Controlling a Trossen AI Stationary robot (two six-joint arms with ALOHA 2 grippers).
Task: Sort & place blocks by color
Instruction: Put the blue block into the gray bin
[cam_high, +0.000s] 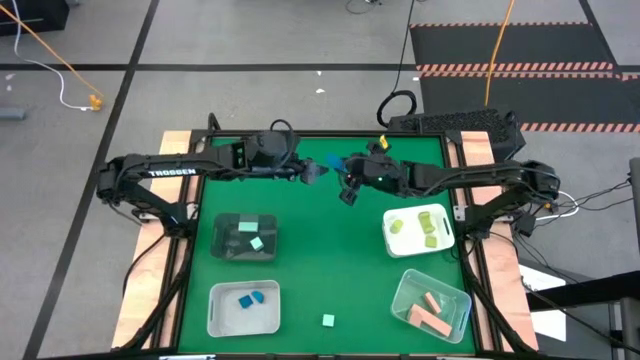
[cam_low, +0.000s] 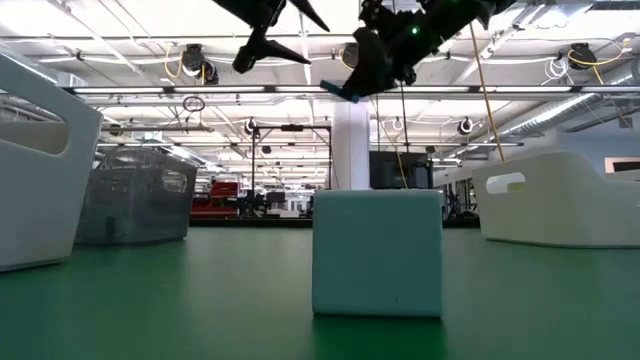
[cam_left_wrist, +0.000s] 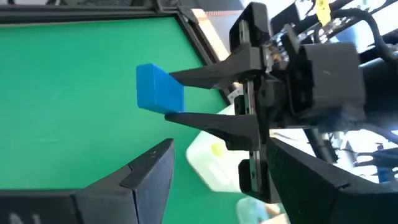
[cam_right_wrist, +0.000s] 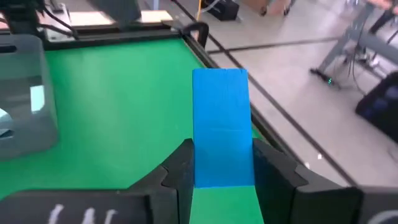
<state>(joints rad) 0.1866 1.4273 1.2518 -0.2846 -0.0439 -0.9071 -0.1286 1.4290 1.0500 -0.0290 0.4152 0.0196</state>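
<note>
Nearest the front edge of the green bench (cam_high: 330, 250), a small pale mint cube (cam_high: 328, 320) sits alone on the mat; in the low view it fills the foreground (cam_low: 377, 252). To its left stands a white rectangular bin (cam_high: 244, 308) with two small blue blocks (cam_high: 250, 298) inside. To its right, a clear plastic tray (cam_high: 432, 304) holds salmon-tan bar blocks (cam_high: 430, 312).

Farther back, a dark translucent bin (cam_high: 244, 238) on the left holds two pale mint blocks (cam_high: 256, 243), and a white tray (cam_high: 418, 230) on the right holds several yellow-green blocks (cam_high: 432, 228).

Beyond these, above the rear middle of the bench, the two arms meet in the air. The right end effector (cam_high: 345, 170) is clamped shut on a flat blue rectangular block (cam_right_wrist: 221, 127), which sticks out past its fingertips (cam_right_wrist: 179, 163), well clear of the mat. The left end effector (cam_high: 312, 171) faces it from just beside, its fingers (cam_left_wrist: 146, 171) spread apart and empty, with the blue block (cam_left_wrist: 159, 89) near them but not touching.
</note>
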